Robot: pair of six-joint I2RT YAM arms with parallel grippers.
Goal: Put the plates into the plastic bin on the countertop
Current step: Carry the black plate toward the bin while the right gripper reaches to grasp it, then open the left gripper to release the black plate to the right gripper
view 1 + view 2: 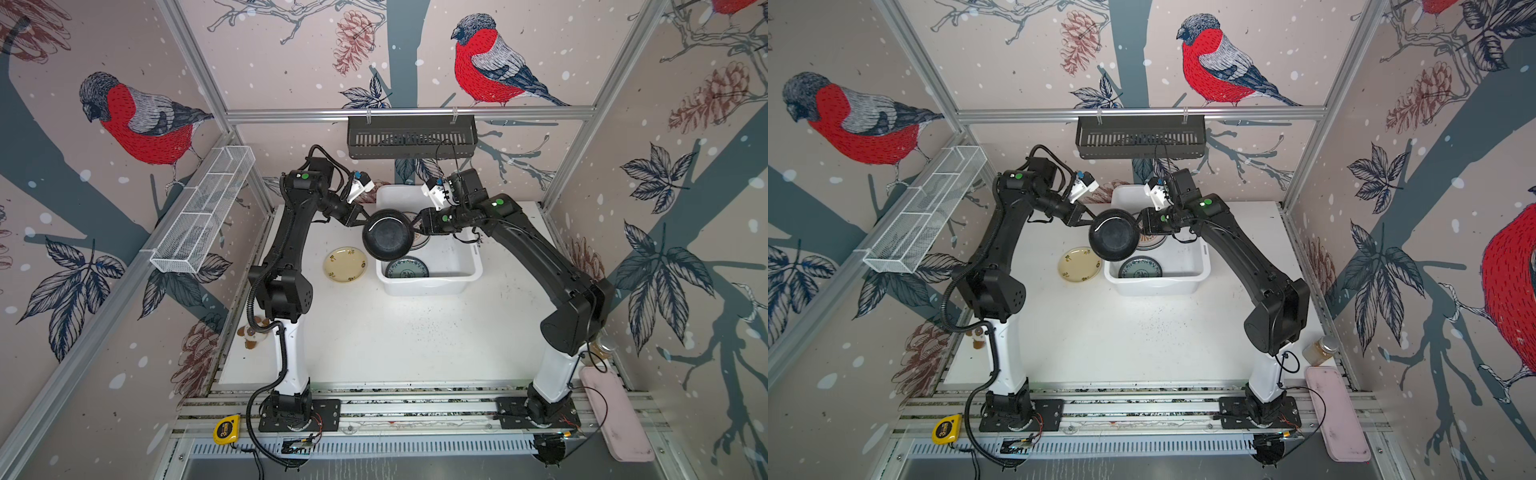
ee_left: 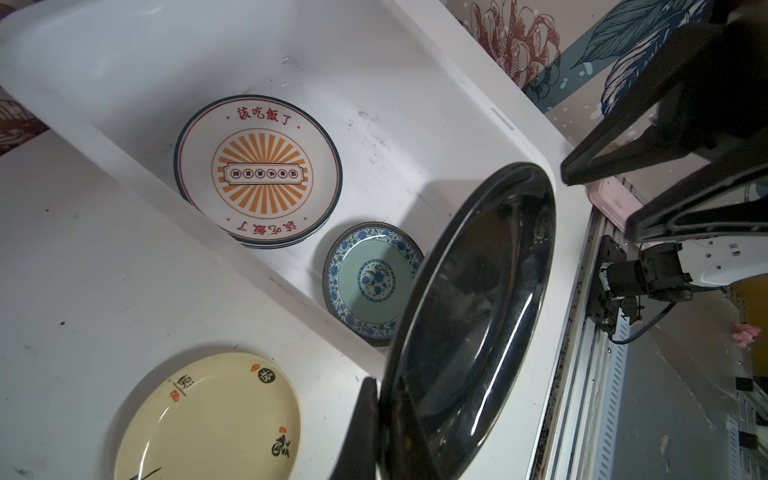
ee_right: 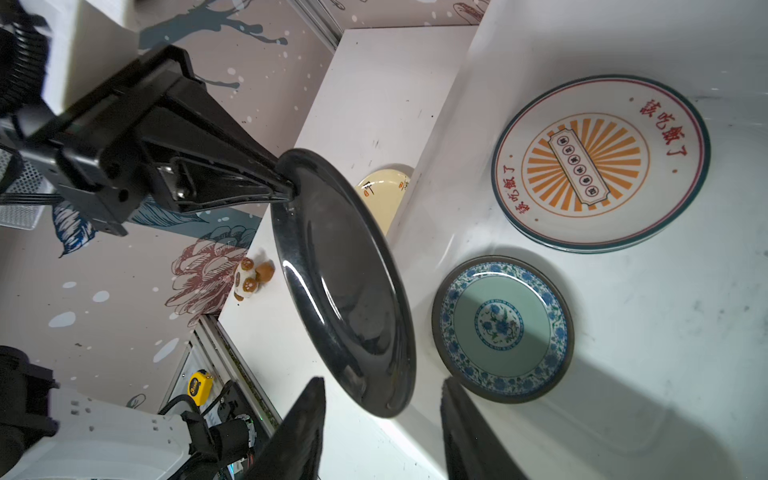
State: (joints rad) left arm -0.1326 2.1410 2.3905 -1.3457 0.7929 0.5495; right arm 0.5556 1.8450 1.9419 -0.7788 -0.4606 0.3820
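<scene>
Top views: the left gripper (image 1: 365,222) and the right gripper (image 1: 415,227) meet over the back part of the table (image 1: 395,340), with the black plate (image 1: 388,240) between them.
Left grip: clenched tight on the rim of the black plate, with one finger on each face of it.
Right grip: released. In the right wrist view its two fingers (image 3: 299,428) stand apart, with the other rim of the black plate in the gap. It holds nothing.
Black plate spot: up in the air and tilted, above the left wall of the bin (image 1: 428,286). It is not down in the bin.
Bin spot: the white bin sits on the table, toward the back, between the two arms.
Inside the bin: the teal plate (image 1: 406,268) lies flat at the near end. The sunburst plate (image 2: 257,174) lies flat further back, on top of a small stack whose rims peek out under it. These two are near each other but apart.
On the table: the yellow plate (image 1: 345,264) lies flat just beside the left wall of the bin, outside it.
On the walls: a black rack (image 1: 411,137) hangs at the back above the bin, and a white wire basket (image 1: 203,212) hangs on the left.
Front rail: a yellow tape measure (image 1: 226,429) lies there.
Table edges: a small brown and white toy (image 1: 253,332) sits by the left arm. A jar (image 1: 1320,349) and a pink pad (image 1: 615,411) are by the right arm.
</scene>
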